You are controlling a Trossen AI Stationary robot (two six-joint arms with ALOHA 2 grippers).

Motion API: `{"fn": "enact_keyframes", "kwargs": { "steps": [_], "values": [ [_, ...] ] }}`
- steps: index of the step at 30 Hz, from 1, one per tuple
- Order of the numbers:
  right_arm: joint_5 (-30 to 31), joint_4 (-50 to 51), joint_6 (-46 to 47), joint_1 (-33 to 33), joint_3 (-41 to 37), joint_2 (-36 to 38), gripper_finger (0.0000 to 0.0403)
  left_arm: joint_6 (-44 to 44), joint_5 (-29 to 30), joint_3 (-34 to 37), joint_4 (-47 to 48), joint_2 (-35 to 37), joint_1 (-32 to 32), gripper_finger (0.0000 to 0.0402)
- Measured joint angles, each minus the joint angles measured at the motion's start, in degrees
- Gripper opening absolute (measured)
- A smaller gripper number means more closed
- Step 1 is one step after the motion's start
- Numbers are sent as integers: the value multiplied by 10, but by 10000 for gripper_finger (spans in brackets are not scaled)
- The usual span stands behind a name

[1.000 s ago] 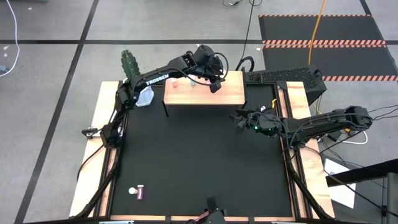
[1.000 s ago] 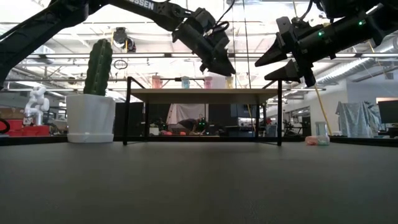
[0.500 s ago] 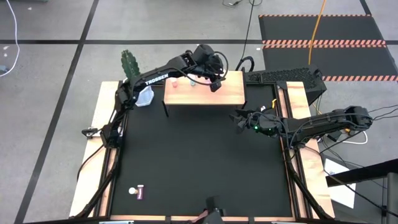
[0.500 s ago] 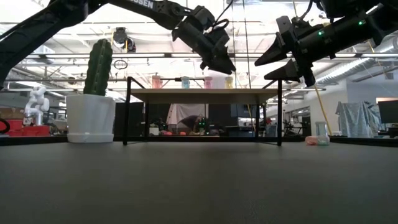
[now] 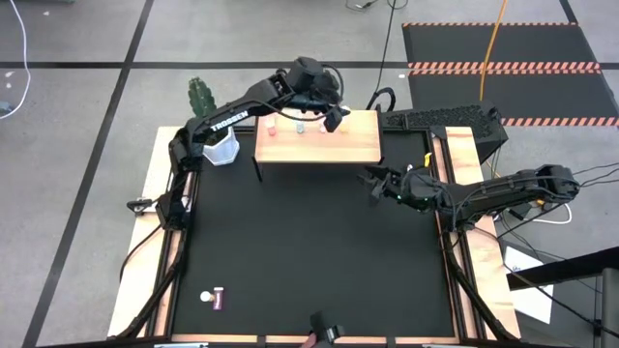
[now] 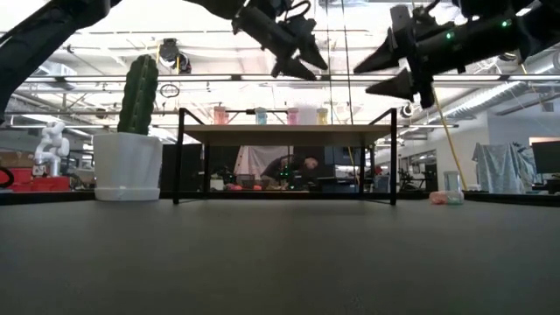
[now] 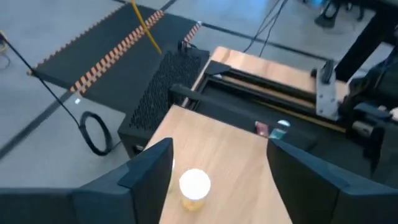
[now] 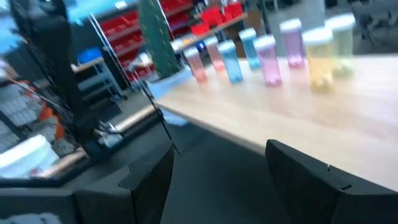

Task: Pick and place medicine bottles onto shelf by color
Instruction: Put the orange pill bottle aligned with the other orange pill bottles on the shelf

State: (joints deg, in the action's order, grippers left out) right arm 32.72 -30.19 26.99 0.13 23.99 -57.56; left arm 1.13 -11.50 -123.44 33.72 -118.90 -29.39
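The light wooden shelf (image 5: pixel 324 143) stands at the table's far side on black legs. Several small white-capped bottles stand in a row along its far edge, from pink (image 6: pixel 220 115) through blue (image 6: pixel 261 115) to yellow (image 6: pixel 323 115); they also show in the right wrist view (image 8: pixel 268 59). My left gripper (image 5: pixel 334 115) is open above the shelf's far right part, over a yellow bottle (image 7: pixel 194 186) that stands between and below its fingers. My right gripper (image 5: pixel 371 183) is open and empty, in the air off the shelf's near right corner. A purple bottle (image 5: pixel 219 301) lies at the table's near left.
A white pot (image 6: pixel 128 166) with a green cactus (image 6: pixel 139 94) stands left of the shelf. One small bottle lies and another stands on the table right of the shelf. Bare black mat (image 5: pixel 309 251) covers the middle of the table. A person shows in the room behind (image 6: pixel 297 168).
My left gripper has gone up from the shelf top and a little toward the table's far edge; the yellow bottle stays standing on the shelf. My right gripper has risen slightly.
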Motion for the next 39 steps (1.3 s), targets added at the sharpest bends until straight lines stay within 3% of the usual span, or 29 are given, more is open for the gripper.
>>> {"fn": "enact_keyframes", "kwargs": {
  "steps": [6,10,20,26,32,39],
  "values": [
    [-77,-67,4,-12,0,0,248,-22,0,0,-2,21,1,286],
    [-103,-67,30,-17,0,0,222,-74,0,0,17,19,1,283],
    [-111,-56,96,-12,0,0,120,-116,-5,0,143,34,8,239],
    [-135,-52,109,-13,0,0,74,-108,25,0,230,53,19,196],
    [-193,-45,116,-2,0,0,29,-141,82,21,273,53,73,155],
    [-192,-47,113,58,0,0,4,-183,148,43,315,103,198,120]
  ]
}}
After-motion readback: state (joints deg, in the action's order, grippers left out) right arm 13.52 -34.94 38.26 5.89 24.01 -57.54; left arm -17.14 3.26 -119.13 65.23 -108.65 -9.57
